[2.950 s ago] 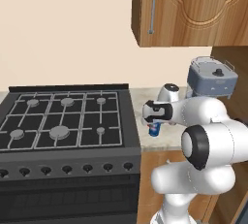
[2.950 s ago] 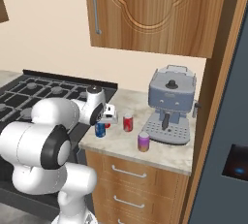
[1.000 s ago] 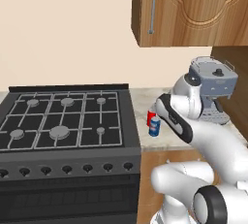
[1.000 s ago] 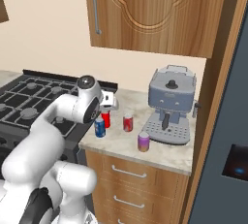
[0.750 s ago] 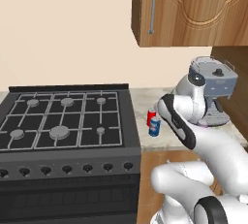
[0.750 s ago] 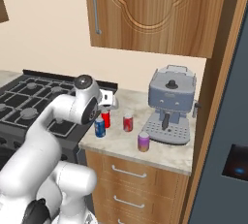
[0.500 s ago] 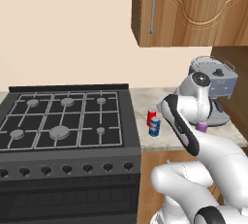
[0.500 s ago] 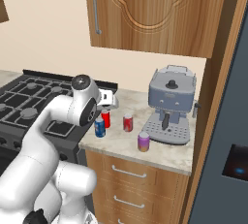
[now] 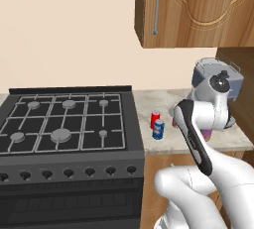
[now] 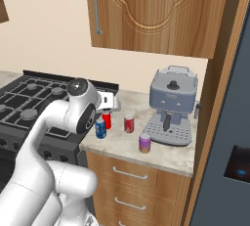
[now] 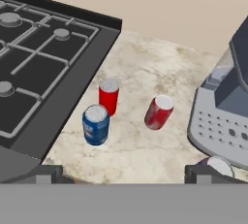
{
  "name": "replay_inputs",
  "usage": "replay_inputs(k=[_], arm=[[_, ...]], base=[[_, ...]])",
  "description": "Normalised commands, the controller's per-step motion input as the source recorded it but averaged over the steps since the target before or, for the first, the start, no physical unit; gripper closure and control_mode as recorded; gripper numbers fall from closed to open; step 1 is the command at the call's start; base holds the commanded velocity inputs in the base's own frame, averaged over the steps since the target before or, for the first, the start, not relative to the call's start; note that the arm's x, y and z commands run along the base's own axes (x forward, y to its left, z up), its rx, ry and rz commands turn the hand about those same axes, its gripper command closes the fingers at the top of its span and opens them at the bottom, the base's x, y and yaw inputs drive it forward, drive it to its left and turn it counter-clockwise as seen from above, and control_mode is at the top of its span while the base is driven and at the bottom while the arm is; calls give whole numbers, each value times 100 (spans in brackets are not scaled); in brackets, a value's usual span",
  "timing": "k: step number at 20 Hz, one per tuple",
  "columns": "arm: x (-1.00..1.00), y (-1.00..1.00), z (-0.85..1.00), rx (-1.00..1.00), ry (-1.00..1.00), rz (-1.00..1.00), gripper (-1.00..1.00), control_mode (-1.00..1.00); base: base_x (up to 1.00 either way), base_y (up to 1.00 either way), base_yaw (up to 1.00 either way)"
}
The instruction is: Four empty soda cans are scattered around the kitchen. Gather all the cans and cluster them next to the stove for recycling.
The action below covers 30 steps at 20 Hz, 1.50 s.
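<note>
Four soda cans stand on the counter right of the stove [image 9: 69, 124]. The red can [image 11: 109, 97] and the blue-and-white can [image 11: 96, 124] are close to the stove's edge [image 11: 72, 92]. To their right is the reddish-pink can [image 11: 158, 112]. By the coffee machine, the pale pink-lilac can [image 11: 215, 165] shows its top near my right fingertip. My gripper [image 11: 125, 174] hangs open above the counter, holding nothing. From the right base view, the gripper [image 10: 111, 102] is above the red can [image 10: 106, 120] and the blue-and-white can [image 10: 100, 128].
A grey-blue coffee machine [image 10: 171, 105] takes up the right end of the counter. A wooden wall cabinet [image 10: 146, 10] hangs above, and a tall dark unit [image 10: 229, 122] closes off the right side. My own arm [image 9: 196, 134] hides part of the counter in the left base view.
Three seconds ago the hand was low by the blue-and-white can; now it sits higher above the cans. The arm's elbow has swung to the right. The cans have stayed put.
</note>
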Motion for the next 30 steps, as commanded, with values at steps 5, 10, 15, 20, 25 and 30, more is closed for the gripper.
replay_inputs(k=[5, 10, 15, 20, 25, 30], arm=[[-34, -13, 20, 0, 0, 0, -100, -100], [-36, -15, 18, 0, 2, -2, -100, -100], [-30, -15, 10, 0, 8, -4, -100, -100], [-21, -14, 1, 0, 14, -6, -100, -100], [0, -21, -16, 0, 7, -6, -100, -100], [0, -26, -22, 0, 0, -3, -100, -100]], base=[[0, 0, 0], [0, 0, 0], [0, 0, 0], [0, 0, 0], [0, 0, 0], [0, 0, 0]])
